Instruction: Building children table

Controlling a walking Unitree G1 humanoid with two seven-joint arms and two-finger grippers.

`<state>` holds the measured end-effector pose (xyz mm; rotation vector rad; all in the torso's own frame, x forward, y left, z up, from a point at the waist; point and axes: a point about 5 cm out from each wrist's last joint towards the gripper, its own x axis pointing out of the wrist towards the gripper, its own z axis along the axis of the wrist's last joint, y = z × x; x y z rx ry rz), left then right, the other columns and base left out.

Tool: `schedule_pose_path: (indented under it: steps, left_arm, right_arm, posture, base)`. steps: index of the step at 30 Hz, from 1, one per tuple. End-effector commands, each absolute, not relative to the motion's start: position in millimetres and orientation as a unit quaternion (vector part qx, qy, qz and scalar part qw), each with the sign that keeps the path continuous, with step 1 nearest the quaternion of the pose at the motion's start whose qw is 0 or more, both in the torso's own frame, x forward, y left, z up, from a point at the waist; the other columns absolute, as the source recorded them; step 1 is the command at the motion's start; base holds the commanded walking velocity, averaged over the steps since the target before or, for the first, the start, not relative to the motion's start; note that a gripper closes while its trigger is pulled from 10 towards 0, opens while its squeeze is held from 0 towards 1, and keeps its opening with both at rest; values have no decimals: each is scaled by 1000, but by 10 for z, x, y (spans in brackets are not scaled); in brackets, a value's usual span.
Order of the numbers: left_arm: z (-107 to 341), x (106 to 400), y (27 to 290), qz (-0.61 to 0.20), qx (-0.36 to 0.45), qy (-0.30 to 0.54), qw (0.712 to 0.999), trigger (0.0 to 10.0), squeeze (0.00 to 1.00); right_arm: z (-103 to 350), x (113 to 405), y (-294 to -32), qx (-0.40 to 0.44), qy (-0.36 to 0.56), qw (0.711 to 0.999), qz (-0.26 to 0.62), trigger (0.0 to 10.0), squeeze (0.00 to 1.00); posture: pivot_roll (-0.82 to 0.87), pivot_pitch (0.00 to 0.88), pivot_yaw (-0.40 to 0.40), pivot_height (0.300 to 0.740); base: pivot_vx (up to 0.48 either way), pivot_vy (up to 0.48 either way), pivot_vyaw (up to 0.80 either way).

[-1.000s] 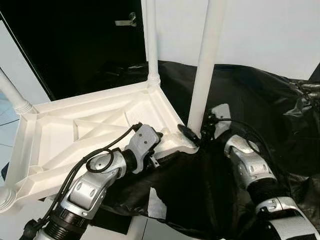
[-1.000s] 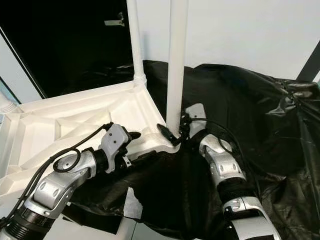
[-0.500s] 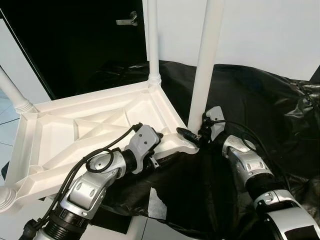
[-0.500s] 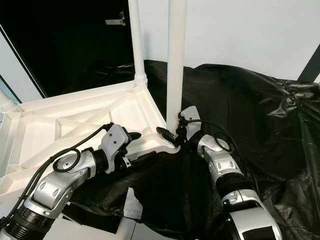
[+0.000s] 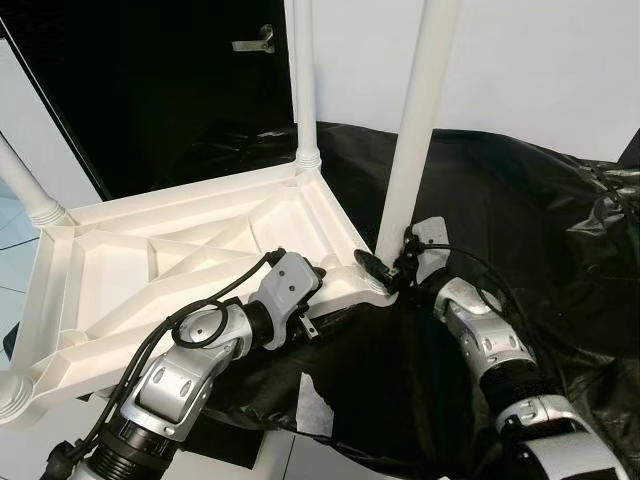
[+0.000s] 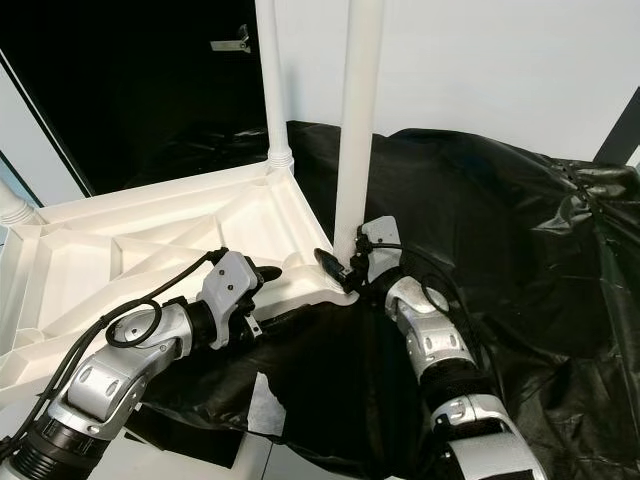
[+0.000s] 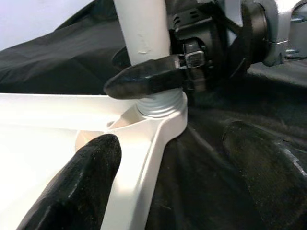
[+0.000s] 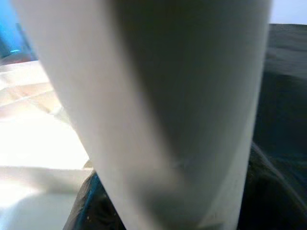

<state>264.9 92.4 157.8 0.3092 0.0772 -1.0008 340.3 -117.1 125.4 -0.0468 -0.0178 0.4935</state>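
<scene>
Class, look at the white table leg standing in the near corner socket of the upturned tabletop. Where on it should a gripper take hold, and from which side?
Grip the table leg low on its round shaft, just above the corner socket, probably from the open outer side over the black sheet, where the right gripper sits. The tabletop ribs crowd the inner side.

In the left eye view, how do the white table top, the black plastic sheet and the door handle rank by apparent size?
1. black plastic sheet and white table top: both look large; the arms cover part of the sheet, so I do not rank them.
2. door handle: clearly smallest, though it stands farther away.
</scene>
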Motion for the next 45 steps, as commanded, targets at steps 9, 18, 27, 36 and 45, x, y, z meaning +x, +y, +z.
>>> schedule_pose_path:
  steps: [9, 18, 27, 36, 45]
  left_arm:
    - [1565, 2608, 911, -488, 149, 43, 859, 10000, 0]
    - [1562, 2625, 876, -489, 144, 42, 859, 10000, 0]
    - [1566, 2625, 838, -492, 141, 40, 858, 10000, 0]
    - [1575, 2607, 855, -497, 143, 40, 855, 10000, 0]
    - [1534, 2561, 899, -515, 158, 47, 841, 10000, 0]
  right_arm:
    - [1047, 3363, -1254, -14, 40, 997, 64, 10000, 0]
    - [1136, 3249, -925, 14, 22, 999, 42, 10000, 0]
    - [1207, 3216, -976, 0, 3, 999, 37, 10000, 0]
    - [1297, 3083, -1118, 1, -38, 996, 86, 10000, 973]
    - [1319, 3121, -1429, -43, -39, 974, 218, 10000, 0]
  posture:
    - [33, 0, 3, 740]
    - [12, 0, 8, 740]
    - [4, 0, 13, 740]
    - [1, 0, 15, 740]
    - [4, 0, 4, 740]
  base:
    - [0, 0, 0]
    - [0, 0, 0]
    - [0, 0, 0]
    - [0, 0, 0]
    - [0, 0, 0]
